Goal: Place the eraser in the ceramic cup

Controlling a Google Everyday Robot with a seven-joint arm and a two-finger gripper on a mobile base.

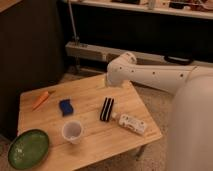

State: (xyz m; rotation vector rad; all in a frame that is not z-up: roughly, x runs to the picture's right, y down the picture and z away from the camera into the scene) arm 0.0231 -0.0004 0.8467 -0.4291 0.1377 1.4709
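In the camera view, the gripper (108, 83) sits at the end of the white arm (150, 77), above the far edge of the wooden bench (90, 150). It is raised clear of everything on the bench and holds nothing; how wide it stands cannot be told, as the rounded wrist covers it. The arm reaches in from the right, running nearly level, then bends down at the wrist.

The eraser (106, 109) lies flat on the bench below and in front of the gripper, apart from it. The ceramic cup (72, 131) stands upright to the eraser's near left. A blue block (65, 106) lies left of the eraser, an orange item (41, 99) further left, a green plate (27, 148) at the near left corner, and a white packet (131, 123) just right of the eraser.
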